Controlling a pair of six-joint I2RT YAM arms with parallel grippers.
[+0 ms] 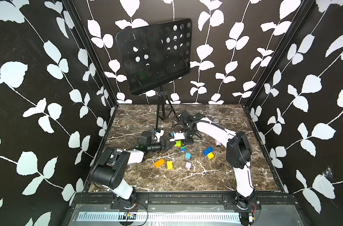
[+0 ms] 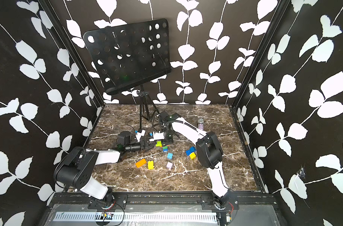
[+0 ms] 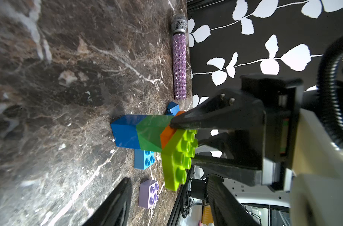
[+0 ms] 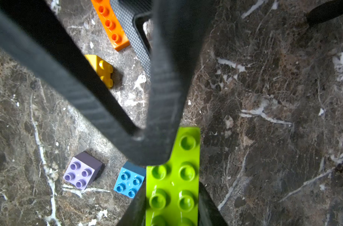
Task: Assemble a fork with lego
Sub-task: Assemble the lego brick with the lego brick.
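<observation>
Plastic, likely light, stiff, slick, apt to unsnap. Pinched at fork's (image 3: pixel 139 135) lime top brick by right gripper (image 3: pixel 183 140); flanked by gaping, empty left gripper (image 1: pixel 169 146). Grip flat sides.

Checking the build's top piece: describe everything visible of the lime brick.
The lime brick is glossy lime-green plastic, oblong, two by four studs, studs facing up. It sits on an orange brick, overhanging one side. The right gripper clamps its long sides. The left gripper, open, reaches right beside it; contact is unclear.
</observation>
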